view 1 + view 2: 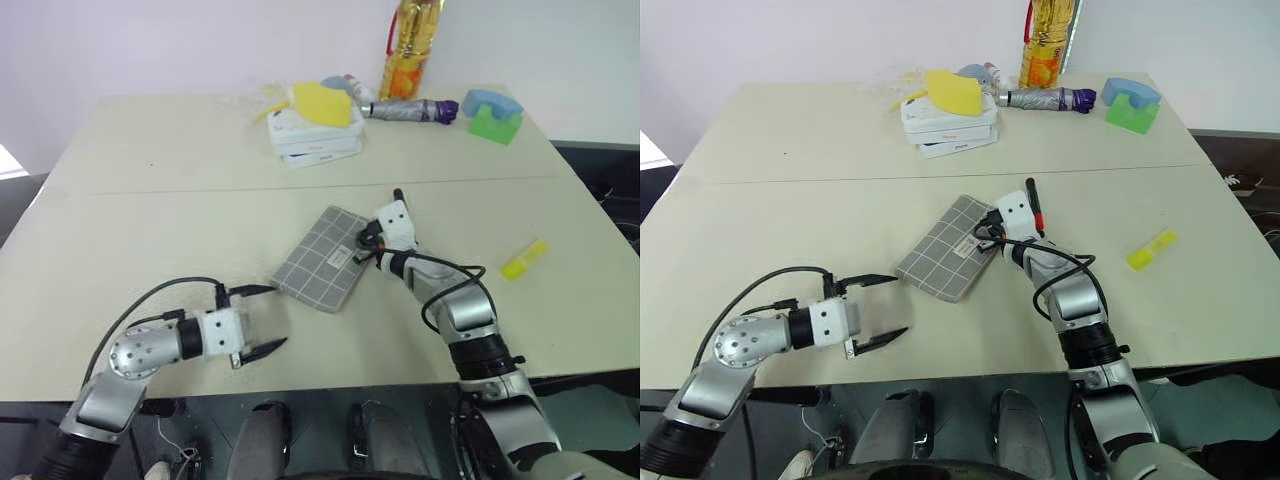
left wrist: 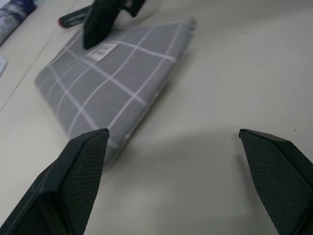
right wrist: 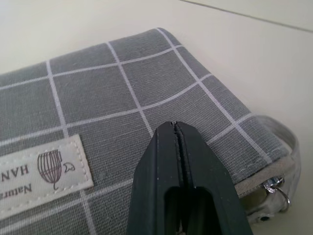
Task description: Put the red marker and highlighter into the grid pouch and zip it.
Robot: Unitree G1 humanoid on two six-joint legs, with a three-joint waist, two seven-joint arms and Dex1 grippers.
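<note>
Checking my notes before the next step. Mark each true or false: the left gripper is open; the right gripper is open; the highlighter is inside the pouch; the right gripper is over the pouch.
1. The left gripper is open: true.
2. The right gripper is open: false, it is shut.
3. The highlighter is inside the grid pouch: false, it lies on the table, apart from it.
4. The right gripper is over the grid pouch: true.

You are looking down on a pale cream counter (image 1: 150, 200) with a thin seam (image 1: 300, 185) running across it from side to side. Behind it stands a plain, pale pinkish-white wall (image 1: 150, 45). Dark floor (image 1: 600, 170) shows past the counter's right edge, and soft, even light falls throughout.
</note>
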